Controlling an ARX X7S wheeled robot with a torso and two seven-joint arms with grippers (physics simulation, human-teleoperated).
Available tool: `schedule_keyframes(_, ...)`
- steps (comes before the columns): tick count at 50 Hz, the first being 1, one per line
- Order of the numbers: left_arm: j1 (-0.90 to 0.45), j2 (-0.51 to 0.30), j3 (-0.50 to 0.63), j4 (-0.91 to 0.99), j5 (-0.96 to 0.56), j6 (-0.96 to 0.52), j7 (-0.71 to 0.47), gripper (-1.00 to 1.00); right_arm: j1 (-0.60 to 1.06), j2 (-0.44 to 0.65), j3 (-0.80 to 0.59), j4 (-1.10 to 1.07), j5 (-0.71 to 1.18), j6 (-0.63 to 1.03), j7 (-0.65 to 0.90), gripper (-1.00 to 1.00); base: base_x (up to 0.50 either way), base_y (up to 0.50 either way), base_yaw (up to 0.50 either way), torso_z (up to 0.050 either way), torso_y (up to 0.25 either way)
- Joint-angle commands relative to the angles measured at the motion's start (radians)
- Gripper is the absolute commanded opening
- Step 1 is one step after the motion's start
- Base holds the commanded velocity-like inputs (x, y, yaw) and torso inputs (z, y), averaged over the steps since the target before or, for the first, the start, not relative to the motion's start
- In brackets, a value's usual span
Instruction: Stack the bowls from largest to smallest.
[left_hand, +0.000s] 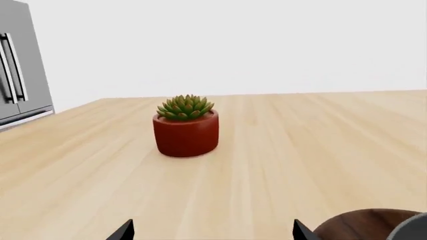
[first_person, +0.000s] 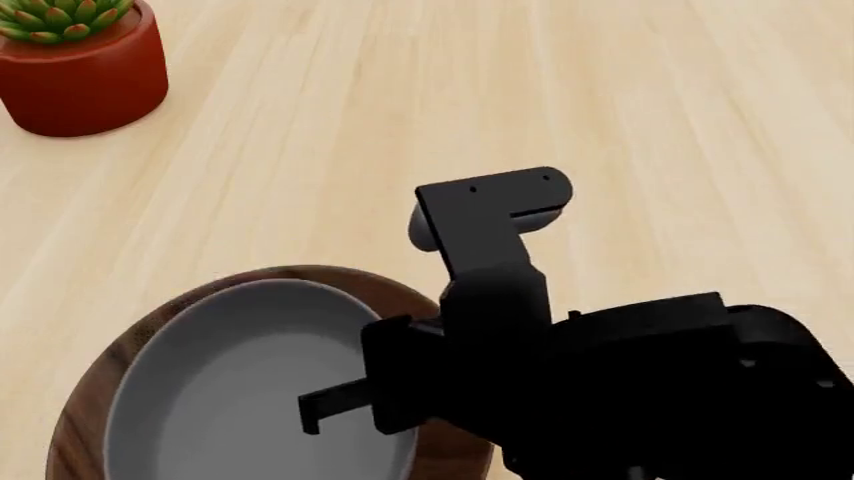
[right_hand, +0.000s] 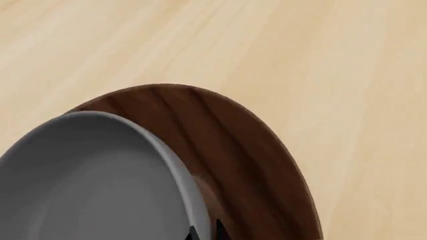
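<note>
The mid-sized grey bowl (first_person: 240, 390) sits inside the large walnut wooden bowl (first_person: 100, 375) at the near left of the head view. My right gripper (right_hand: 205, 232) is closed on the grey bowl's rim (right_hand: 190, 190), one fingertip on each side, with the walnut bowl (right_hand: 247, 150) beneath. In the head view the black right arm (first_person: 534, 350) covers that part of the rim. My left gripper (left_hand: 213, 232) is open and empty, low over bare wood, with the walnut bowl (left_hand: 360, 227) and the grey bowl's edge (left_hand: 415, 227) beside it. The orange-tan bowl is out of view.
A red pot with a green succulent (first_person: 80, 65) stands at the far left of the wooden table (first_person: 667, 120); it also shows in the left wrist view (left_hand: 187, 127). A steel fridge (left_hand: 20, 70) stands beyond the table's edge.
</note>
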Motion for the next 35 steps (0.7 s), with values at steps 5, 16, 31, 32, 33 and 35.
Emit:
schedule_keyframes(5, 0.011, 0.008, -0.041, 0.001, -0.013, 0.026, 0.017, 1.0, -0.029, -0.045, -0.037, 0.043, -0.162, -0.066, -0.158, -1.0, 0.0, 0.0, 0.0, 0.0, 0.0)
schedule_keyframes(16, 0.015, 0.001, -0.03, 0.004, -0.014, 0.034, 0.012, 1.0, -0.038, -0.039, -0.066, 0.062, -0.208, -0.094, -0.191, -1.0, 0.0, 0.0, 0.0, 0.0, 0.0)
schedule_keyframes(31, 0.019, -0.007, -0.022, -0.002, -0.014, 0.045, 0.008, 1.0, -0.075, -0.025, -0.1, 0.037, -0.216, -0.1, -0.204, -1.0, 0.0, 0.0, 0.0, 0.0, 0.001)
schedule_keyframes(32, 0.019, -0.007, -0.021, -0.003, -0.014, 0.046, 0.008, 1.0, -0.077, -0.025, -0.101, 0.035, -0.214, -0.099, -0.206, -1.0, 0.0, 0.0, 0.0, 0.0, 0.0)
schedule_keyframes(33, 0.018, -0.008, -0.02, -0.002, -0.014, 0.047, 0.007, 1.0, -0.077, -0.024, -0.102, 0.032, -0.215, -0.1, -0.207, -1.0, 0.0, 0.0, 0.0, 0.0, 0.0)
schedule_keyframes(35, 0.018, -0.01, -0.019, -0.002, -0.017, 0.047, 0.005, 1.0, -0.074, -0.025, -0.1, 0.028, -0.208, -0.101, -0.204, -1.0, 0.0, 0.0, 0.0, 0.0, 0.0)
